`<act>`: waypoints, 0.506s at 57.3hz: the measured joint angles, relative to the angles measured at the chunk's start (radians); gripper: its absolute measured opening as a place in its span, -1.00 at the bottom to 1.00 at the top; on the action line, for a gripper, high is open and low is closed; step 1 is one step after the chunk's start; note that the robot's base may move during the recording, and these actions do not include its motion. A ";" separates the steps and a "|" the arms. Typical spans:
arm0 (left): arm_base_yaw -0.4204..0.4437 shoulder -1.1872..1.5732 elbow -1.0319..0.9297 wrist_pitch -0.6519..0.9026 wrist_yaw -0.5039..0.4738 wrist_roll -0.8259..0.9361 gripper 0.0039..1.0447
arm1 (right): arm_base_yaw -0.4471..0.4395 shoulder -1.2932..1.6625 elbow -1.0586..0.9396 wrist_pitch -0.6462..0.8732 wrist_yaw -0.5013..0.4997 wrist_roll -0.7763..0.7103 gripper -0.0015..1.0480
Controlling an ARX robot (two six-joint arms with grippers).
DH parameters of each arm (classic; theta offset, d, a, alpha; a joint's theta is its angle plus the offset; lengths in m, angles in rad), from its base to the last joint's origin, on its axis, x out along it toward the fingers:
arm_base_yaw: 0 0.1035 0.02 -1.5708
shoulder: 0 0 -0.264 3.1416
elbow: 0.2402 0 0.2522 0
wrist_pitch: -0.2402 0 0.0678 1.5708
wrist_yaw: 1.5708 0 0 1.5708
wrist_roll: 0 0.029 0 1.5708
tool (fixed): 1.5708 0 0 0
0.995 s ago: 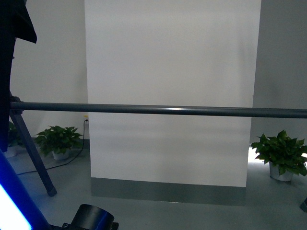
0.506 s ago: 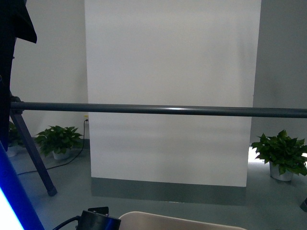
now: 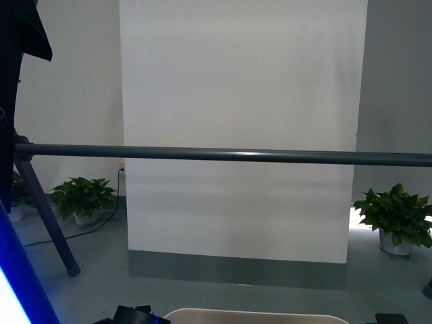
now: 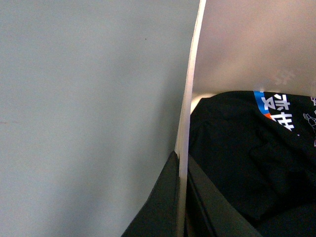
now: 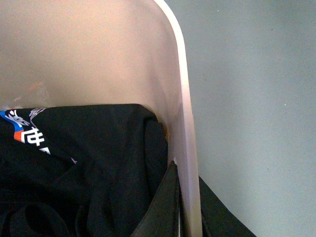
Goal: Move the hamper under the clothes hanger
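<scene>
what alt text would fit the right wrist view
The right gripper clamps the rim of the beige hamper, one dark finger inside and one outside. A black printed garment lies in it; grey floor shows beyond.

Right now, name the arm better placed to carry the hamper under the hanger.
Neither alone: the left tool and right tool each pinch the rim of the hamper on opposite sides, so I'd move both together toward the hanger bar.

Grey floor carrying a potted plant at left, a potted plant at right, and the foot of the clothes hanger.
</scene>
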 joint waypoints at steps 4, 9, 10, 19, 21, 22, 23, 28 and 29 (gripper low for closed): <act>-0.002 0.000 -0.001 -0.016 0.000 0.000 -0.93 | 0.001 0.008 0.028 -0.029 -0.007 0.000 -0.95; -0.003 0.000 -0.001 -0.025 -0.001 0.000 -0.93 | 0.004 0.012 0.041 -0.042 -0.008 0.000 -0.95; -0.003 0.000 -0.001 -0.026 -0.001 0.000 -0.93 | 0.005 0.013 0.043 -0.043 -0.008 0.000 -0.95; -0.003 0.000 -0.002 -0.036 -0.002 0.000 -0.93 | 0.011 0.029 0.062 -0.057 -0.008 0.006 -0.95; -0.003 -0.001 -0.002 -0.040 -0.001 0.000 -0.93 | 0.011 0.036 0.067 -0.063 -0.010 0.009 -0.95; -0.003 -0.001 -0.002 -0.044 0.000 0.000 -0.93 | 0.012 0.039 0.069 -0.067 -0.012 0.013 -0.95; -0.003 -0.001 -0.002 -0.045 0.001 0.000 -0.93 | 0.013 0.042 0.071 -0.069 -0.012 0.015 -0.95; -0.002 -0.001 -0.001 -0.056 0.005 0.000 -0.93 | 0.014 0.056 0.079 -0.080 -0.014 0.023 -0.95; -0.002 -0.001 -0.001 -0.058 0.005 0.000 -0.93 | 0.014 0.059 0.079 -0.082 -0.014 0.024 -0.95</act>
